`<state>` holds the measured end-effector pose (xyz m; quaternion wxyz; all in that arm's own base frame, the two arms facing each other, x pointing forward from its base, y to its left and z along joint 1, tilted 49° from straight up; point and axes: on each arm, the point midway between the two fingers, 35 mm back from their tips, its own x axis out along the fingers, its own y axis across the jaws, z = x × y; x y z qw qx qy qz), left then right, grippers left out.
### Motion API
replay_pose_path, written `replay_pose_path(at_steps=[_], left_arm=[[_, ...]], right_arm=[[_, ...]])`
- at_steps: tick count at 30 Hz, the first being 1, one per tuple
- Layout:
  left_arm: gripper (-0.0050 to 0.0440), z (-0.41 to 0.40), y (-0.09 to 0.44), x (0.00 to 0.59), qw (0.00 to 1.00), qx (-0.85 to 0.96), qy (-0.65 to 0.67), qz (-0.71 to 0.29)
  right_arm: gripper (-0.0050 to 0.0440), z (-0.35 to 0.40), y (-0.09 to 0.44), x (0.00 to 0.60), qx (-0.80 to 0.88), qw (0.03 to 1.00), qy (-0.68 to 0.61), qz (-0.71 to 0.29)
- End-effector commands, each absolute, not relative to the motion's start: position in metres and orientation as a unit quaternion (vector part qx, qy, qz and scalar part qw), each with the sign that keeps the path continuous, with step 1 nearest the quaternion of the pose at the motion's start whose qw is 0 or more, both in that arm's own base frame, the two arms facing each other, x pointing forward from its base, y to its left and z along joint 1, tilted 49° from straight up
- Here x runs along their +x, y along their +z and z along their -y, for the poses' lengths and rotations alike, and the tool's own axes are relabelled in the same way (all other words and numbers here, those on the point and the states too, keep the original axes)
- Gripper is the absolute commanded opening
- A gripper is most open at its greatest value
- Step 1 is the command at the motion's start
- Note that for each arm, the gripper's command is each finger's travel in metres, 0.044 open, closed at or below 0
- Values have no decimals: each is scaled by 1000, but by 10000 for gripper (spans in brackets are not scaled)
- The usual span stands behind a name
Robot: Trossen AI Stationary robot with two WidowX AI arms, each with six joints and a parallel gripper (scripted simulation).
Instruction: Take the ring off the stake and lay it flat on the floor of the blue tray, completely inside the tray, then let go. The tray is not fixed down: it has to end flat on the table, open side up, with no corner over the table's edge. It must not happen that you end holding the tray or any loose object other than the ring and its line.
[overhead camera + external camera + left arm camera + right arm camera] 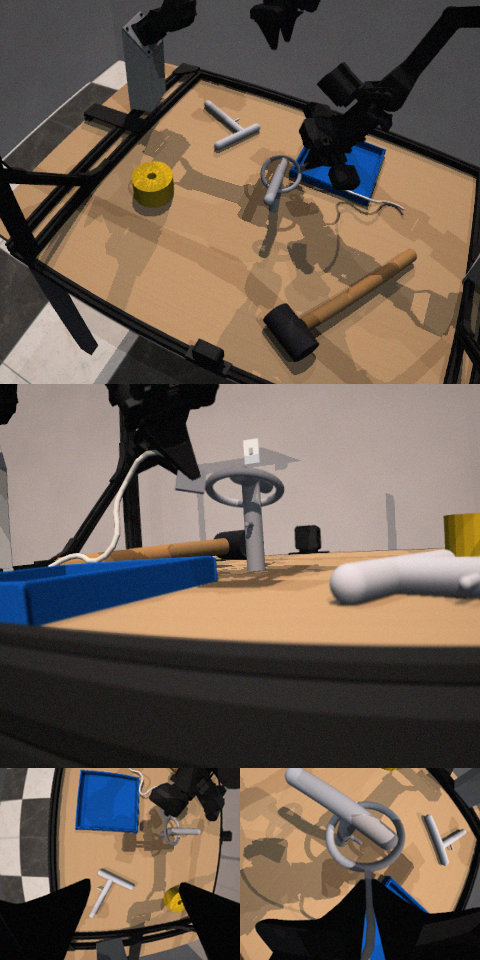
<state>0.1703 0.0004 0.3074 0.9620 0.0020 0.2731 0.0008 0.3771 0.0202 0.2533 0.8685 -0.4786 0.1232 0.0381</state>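
The grey ring (262, 175) (210, 486) (331, 847) is around the upper part of the stake (276, 182) (254, 534) (189, 831) (326, 798), level with its slanting top bar. One bar end lies within the ring's outline; the other sticks out past it. My right gripper (306, 166) (195, 476) (368, 884) is shut on the ring's pale cord (117, 504) (369, 897), close beside the ring. The blue tray (370, 160) (120, 584) (109, 802) lies flat, open side up, behind and below it. My left gripper (280, 42) (136, 885) is open, high above the table.
A grey T-shaped piece (237, 137) (400, 576) (101, 898) (436, 838) lies on the table. A yellow cylinder (153, 192) (460, 534) (172, 900) stands farther off. A mallet (370, 287) (185, 547) lies off to one side of the stake and the tray.
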Motion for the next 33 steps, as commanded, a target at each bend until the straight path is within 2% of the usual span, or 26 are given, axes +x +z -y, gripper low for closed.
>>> replay_pose_path(at_steps=[1,33], left_arm=[[400,0,307,170,962,0,0,-273],[400,0,307,170,962,0,0,-273]], right_arm=[[0,-23,257,374,-483,867,32,-121],[0,-42,256,368,-516,846,-19,-130]])
